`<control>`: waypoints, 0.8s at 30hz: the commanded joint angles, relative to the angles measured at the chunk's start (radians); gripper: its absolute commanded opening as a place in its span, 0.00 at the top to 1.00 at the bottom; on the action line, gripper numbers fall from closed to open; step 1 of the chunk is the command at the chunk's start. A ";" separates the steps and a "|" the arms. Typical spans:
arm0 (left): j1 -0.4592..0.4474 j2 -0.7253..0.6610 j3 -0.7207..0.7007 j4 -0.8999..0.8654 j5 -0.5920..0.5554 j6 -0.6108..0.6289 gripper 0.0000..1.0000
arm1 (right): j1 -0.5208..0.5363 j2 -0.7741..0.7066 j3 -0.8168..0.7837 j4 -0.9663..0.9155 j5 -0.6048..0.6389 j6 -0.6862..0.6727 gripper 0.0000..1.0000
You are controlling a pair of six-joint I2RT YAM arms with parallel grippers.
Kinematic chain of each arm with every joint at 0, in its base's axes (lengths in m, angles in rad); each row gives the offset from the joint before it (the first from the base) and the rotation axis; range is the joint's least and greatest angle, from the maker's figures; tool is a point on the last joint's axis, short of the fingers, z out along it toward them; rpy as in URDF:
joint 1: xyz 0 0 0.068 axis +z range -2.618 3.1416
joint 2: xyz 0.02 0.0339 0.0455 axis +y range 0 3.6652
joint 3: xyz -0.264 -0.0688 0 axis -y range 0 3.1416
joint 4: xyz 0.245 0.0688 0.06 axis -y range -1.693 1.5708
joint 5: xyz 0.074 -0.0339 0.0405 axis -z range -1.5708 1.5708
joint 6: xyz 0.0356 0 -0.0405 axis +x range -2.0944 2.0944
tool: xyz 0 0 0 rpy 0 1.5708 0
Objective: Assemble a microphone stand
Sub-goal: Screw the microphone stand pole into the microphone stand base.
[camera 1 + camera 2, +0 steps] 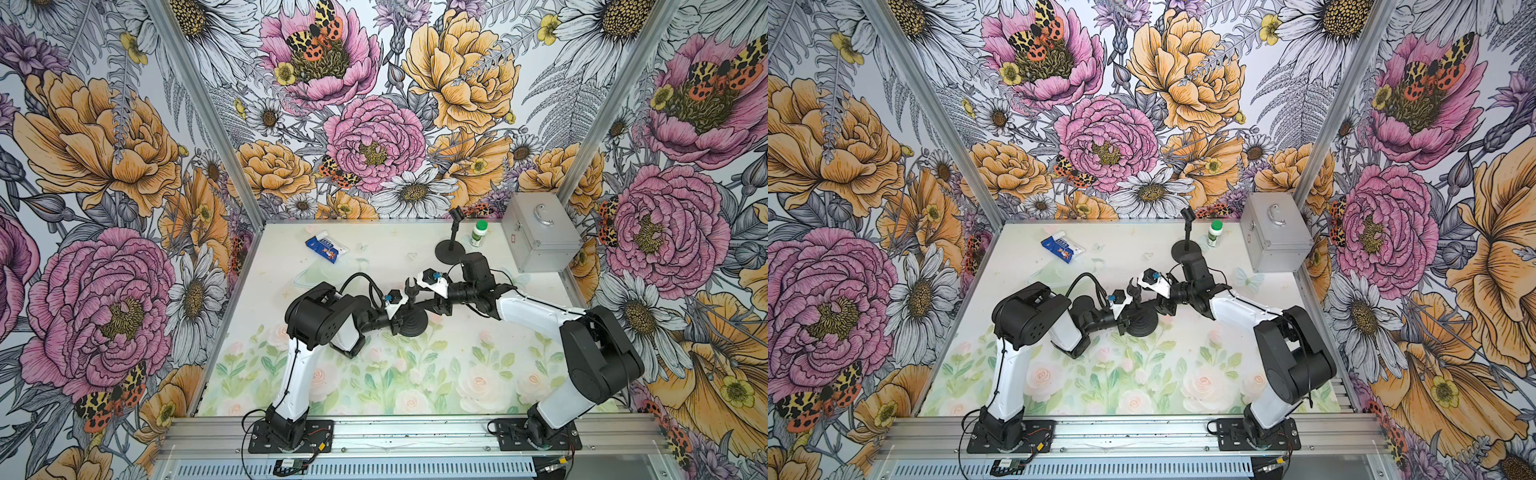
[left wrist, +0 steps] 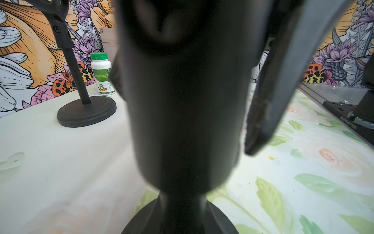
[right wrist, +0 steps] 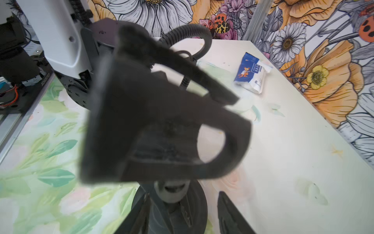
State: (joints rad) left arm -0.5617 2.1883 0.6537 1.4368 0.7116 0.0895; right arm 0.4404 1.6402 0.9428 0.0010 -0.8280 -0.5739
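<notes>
A black microphone stand stands upright mid-table in both top views, with a round base (image 1: 412, 324) (image 1: 1144, 322) and a forked clip (image 1: 410, 287) on top of its pole. My left gripper (image 1: 401, 319) is shut low on the pole; in the left wrist view the pole (image 2: 182, 121) fills the middle above the base (image 2: 145, 220). My right gripper (image 3: 184, 214) is open, its fingers (image 3: 139, 214) standing either side of the pole without touching. The blurred clip (image 3: 162, 121) looms in front of the right wrist camera.
A second complete black stand (image 1: 449, 251) is at the back right. Beside it are a white bottle with a green cap (image 1: 479, 233) and a silver metal case (image 1: 538, 232). A blue and white packet (image 1: 327, 248) lies at the back left.
</notes>
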 commanded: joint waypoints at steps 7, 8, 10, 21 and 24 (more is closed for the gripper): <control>-0.020 0.023 -0.003 -0.025 0.032 0.024 0.82 | 0.045 0.031 0.044 -0.013 0.004 0.030 0.69; -0.020 0.024 -0.003 -0.025 0.034 0.023 0.82 | 0.051 0.030 0.041 -0.009 0.022 0.045 0.73; -0.020 0.023 -0.003 -0.025 0.031 0.023 0.82 | 0.072 0.025 0.026 0.015 0.060 0.088 0.80; -0.020 0.023 -0.002 -0.025 0.030 0.021 0.82 | 0.343 0.026 -0.307 0.636 1.082 0.659 1.00; -0.021 0.022 -0.002 -0.025 0.030 0.020 0.82 | 0.464 0.038 -0.272 0.587 1.265 0.571 1.00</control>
State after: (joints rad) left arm -0.5404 2.1895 0.6498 1.4414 0.7033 0.0586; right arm 0.8097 1.6089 0.6662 0.5972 0.0895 -0.0364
